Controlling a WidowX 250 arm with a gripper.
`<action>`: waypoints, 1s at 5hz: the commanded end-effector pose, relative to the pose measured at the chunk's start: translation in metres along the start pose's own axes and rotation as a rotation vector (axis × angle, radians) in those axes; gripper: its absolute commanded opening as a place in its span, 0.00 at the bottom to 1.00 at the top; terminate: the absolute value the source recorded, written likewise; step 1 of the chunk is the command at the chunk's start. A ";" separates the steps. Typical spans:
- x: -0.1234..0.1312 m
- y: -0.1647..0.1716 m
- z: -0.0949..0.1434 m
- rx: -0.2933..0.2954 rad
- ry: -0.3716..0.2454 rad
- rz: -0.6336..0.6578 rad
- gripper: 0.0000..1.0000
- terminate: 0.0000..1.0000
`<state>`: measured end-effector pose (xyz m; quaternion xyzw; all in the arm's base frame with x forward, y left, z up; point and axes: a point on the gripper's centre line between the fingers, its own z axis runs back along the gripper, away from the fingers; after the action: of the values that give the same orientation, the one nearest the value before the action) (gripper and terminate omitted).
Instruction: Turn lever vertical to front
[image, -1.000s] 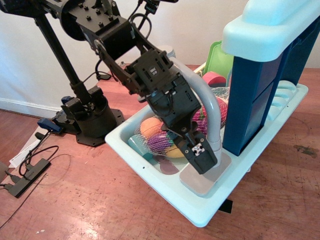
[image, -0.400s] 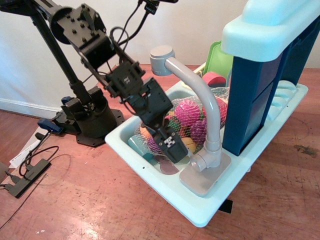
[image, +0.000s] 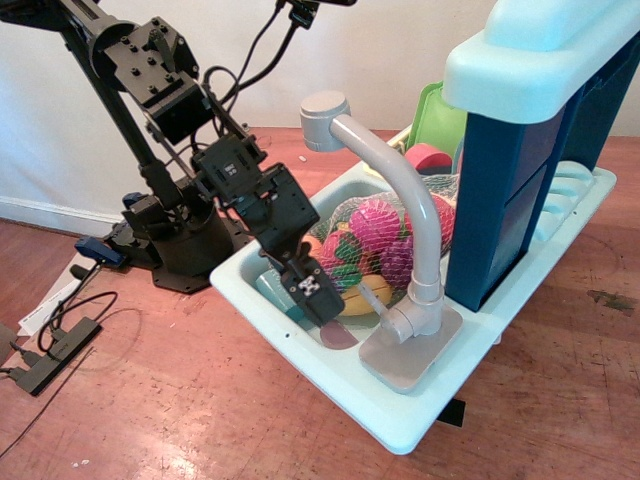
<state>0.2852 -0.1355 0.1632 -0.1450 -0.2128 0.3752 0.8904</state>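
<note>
The grey toy faucet stands on its flat base plate (image: 405, 368) at the front rim of a pale blue toy sink (image: 290, 325). Its lever (image: 393, 323) is a short grey stub that sticks out of the base collar toward the back left, over the basin. The tall curved spout (image: 405, 195) rises above it, its round head at the upper left. My black gripper (image: 314, 298) hangs over the sink basin, to the left of the lever and clear of it. Its fingers look pressed together with nothing between them.
A net bag of toy fruit (image: 375, 240) fills the basin behind the gripper. A blue and pale cabinet (image: 510, 200) stands right of the faucet, with a green board (image: 440, 120) behind. The arm's base (image: 180, 245) and cables (image: 55, 335) lie at left on the wooden floor.
The gripper was at the faucet's base collar, hiding the lever; it has pulled back left over the basin. The lever now shows, pointing back left.
</note>
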 end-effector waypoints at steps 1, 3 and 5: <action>-0.018 -0.003 0.023 -0.005 0.018 0.020 1.00 0.00; -0.024 -0.024 0.064 0.010 -0.008 0.019 1.00 0.00; -0.024 -0.024 0.064 0.010 -0.008 0.019 1.00 0.00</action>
<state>0.2520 -0.1620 0.2099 -0.1223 -0.2040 0.3802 0.8938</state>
